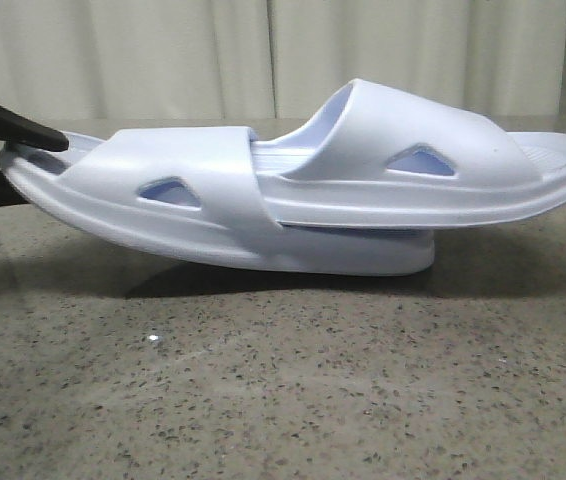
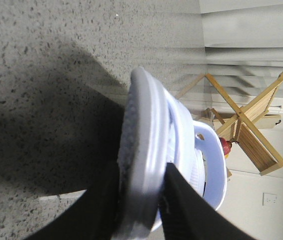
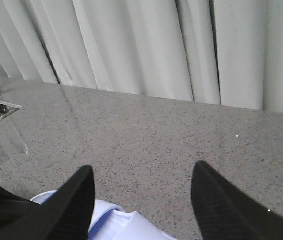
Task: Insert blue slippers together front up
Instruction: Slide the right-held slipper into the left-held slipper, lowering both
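The left gripper [image 2: 139,210] clamps the nested blue slippers [image 1: 303,190] at their left end (long axis sideways); the right gripper [image 3: 142,200] gapes wide above.

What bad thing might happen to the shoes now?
1. The left gripper pinches only the toe edge of one of the blue slippers, which is tilted off the table. It might slip out and drop.
2. The other slipper is only tucked under the first one's strap, so a jolt might slide it back out.
3. The right gripper is open and holds nothing, so it cannot catch them.
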Controlling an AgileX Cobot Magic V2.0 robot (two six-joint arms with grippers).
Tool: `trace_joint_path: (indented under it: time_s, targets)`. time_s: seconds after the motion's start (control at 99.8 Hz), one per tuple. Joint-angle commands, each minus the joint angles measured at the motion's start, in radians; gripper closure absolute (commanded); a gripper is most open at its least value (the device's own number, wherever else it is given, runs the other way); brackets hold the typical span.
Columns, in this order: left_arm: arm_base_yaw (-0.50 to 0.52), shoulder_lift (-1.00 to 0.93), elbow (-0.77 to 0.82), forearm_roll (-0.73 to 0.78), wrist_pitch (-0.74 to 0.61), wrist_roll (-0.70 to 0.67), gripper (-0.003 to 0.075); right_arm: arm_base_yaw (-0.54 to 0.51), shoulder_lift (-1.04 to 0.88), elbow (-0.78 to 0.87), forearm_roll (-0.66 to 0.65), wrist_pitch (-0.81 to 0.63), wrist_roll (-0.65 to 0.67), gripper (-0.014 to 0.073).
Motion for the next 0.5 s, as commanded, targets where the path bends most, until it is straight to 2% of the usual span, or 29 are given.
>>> trace_joint_path:
  time_s: [0.0, 0.22, 0.491]
  targets:
    - [-0.009, -0.013, -0.032, -0.087, 0.043, 0.013, 0.0531, -0.009, -0.006, -0.029, 0.018, -0.030, -0.015, 0.0222]
    - [-0.009, -0.013, -0.032, -0.087, 0.022, 0.040, 0.0525, -0.009, -0.006, -0.029, 0.018, -0.021, -0.015, 0.0222]
    - [-0.009, -0.013, -0.032, -0.087, 0.019, 0.051, 0.0398, -0.009, -0.006, -0.029, 0.018, -0.019, -0.015, 0.0222]
